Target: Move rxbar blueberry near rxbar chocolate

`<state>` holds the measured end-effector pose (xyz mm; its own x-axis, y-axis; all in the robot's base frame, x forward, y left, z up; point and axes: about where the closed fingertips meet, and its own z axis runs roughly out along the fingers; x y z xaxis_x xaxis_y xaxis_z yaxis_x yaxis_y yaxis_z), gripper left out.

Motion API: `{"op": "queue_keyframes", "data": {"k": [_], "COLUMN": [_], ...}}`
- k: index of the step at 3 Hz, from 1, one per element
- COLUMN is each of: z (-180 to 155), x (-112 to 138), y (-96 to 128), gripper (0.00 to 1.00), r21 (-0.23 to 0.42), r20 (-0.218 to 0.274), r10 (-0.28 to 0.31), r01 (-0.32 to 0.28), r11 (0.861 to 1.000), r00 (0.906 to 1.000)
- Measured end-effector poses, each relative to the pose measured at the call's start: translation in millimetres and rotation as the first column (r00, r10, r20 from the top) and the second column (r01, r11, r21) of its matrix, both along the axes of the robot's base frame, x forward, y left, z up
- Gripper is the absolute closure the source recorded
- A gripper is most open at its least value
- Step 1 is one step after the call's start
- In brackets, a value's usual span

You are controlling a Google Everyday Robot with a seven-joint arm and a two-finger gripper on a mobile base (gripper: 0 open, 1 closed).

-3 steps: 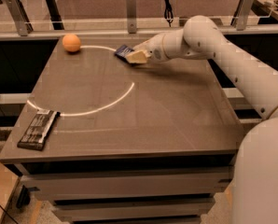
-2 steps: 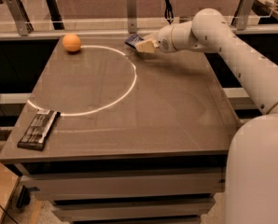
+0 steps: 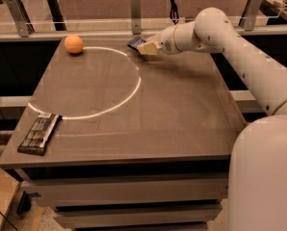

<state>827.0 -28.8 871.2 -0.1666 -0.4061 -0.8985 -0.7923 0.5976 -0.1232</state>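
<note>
Camera view: at the far edge of the table, the gripper is clamped on the rxbar blueberry, apparently held clear of the surface for carrying to the rxbar chocolate, which lies well apart at the near-left corner. The blue bar juts leftward from the fingers, its long axis seemingly left-right and tilted. The chocolate bar's long axis runs near-to-far.

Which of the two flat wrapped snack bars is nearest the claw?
The dark navy-blue wrapped snack bar, gripped by the claw at the far edge of the grey table. The black-brown bar with pale lettering lies alone at the near-left corner.
</note>
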Motion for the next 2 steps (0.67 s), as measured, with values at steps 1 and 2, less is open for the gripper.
{"op": "queue_keyframes", "data": {"k": [1,2], "z": [10.5,26.3], "x": [-11.6,-47.1], "y": [6.7,23.4], "gripper": [1.0,1.0], "r21": [-0.007,-0.019], "r20": [0.001,0.003], "r10": [0.044,0.164], "r01": [-0.044,-0.164], "r11": [0.999,0.986], "r00": [0.999,0.9864]}}
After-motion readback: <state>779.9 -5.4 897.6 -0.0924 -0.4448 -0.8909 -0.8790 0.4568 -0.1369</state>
